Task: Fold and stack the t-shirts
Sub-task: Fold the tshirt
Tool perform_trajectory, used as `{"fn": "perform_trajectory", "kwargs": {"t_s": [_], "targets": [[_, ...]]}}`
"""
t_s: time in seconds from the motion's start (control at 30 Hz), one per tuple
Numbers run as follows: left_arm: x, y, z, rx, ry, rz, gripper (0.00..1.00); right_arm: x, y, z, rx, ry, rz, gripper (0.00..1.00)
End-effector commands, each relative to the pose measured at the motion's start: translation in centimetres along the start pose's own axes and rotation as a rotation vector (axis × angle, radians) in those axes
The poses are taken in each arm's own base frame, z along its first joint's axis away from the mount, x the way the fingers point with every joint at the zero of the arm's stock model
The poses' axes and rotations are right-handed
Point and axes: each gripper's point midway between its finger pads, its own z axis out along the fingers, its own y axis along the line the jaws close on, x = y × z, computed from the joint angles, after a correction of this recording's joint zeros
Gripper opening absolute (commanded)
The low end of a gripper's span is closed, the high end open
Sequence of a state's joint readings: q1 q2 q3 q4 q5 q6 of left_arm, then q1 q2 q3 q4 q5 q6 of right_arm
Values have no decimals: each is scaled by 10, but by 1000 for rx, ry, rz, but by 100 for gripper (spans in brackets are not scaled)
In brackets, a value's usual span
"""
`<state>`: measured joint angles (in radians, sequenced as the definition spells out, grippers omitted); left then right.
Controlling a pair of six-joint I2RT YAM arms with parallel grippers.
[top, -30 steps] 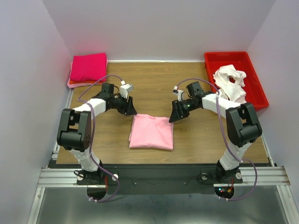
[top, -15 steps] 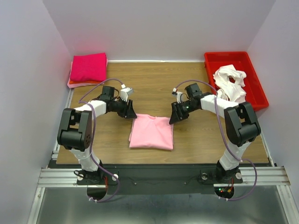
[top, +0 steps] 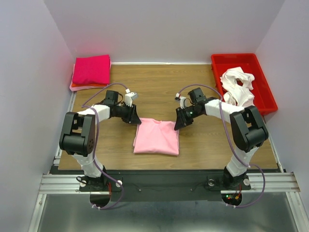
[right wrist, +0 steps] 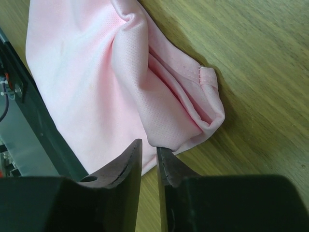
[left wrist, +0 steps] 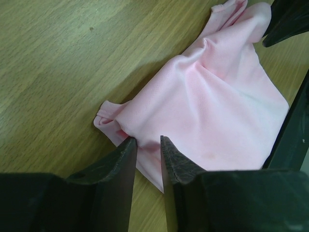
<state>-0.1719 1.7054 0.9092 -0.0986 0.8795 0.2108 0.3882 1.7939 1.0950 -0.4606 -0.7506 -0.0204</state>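
One pink t-shirt (top: 156, 137), its two far corners at the closing left pincer (top: 136, 120) and right pincer (top: 177, 124).

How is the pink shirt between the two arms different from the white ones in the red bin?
The pink shirt lies folded into a flat rectangle on the table; the white shirts sit crumpled in a heap in the red bin. The left gripper and right gripper are closing on the pink shirt's far corners; nothing touches the white shirts. Both are soft, pale cloth.
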Motion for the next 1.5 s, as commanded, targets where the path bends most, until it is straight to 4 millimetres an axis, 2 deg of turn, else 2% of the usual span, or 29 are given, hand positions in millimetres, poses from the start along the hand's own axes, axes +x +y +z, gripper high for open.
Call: {"fn": "perform_trajectory", "kwargs": {"t_s": [0.0,0.13,0.2,0.23,0.43,0.6,0.9,1.0,1.17,1.23,1.27,1.3,1.33,1.37,1.4,1.43,1.47], "targets": [[-1,-8,-1,48,-4,0,29,-15,3,-2,14,-46,-46,19],[-5,-6,0,47,-4,4,8,-20,1,-6,41,-61,-53,6],[-10,-3,-2,39,-11,13,0,-27,3,-11,49,-82,-64,1],[-11,-2,-4,34,-13,13,0,-29,3,-14,50,-92,-64,1],[-22,7,-10,16,-23,28,0,-38,2,-24,63,-125,-74,1],[-26,18,-11,11,-26,25,0,-41,-12,-29,92,-136,-66,1],[-12,54,4,-7,11,-43,0,-37,-50,-5,137,-98,-21,0],[-22,60,6,-6,-6,-38,0,-39,-58,1,141,-98,-16,0],[-40,61,2,-25,-28,2,0,-53,-56,-1,140,-123,-35,0],[-51,59,-3,-37,-49,30,4,-61,-58,-6,157,-141,-46,1],[-56,60,-6,-42,-61,41,16,-73,-60,-11,172,-165,-58,1],[-63,58,-12,-52,-78,48,22,-78,-62,-14,181,-176,-53,1],[-70,59,-16,-61,-96,56,27,-83,-63,-16,183,-185,-48,14],[-81,57,-27,-70,-130,61,33,-91,-64,-21,182,-202,-41,22],[-87,57,-34,-78,-152,73,36,-93,-62,-25,185,-205,-35,32],[-92,54,-40,-85,-167,82,37,-91,-61,-29,187,-200,-25,49],[-96,50,-47,-85,-186,99,38,-98,-53,-43,197,-233,-43,56]]}}
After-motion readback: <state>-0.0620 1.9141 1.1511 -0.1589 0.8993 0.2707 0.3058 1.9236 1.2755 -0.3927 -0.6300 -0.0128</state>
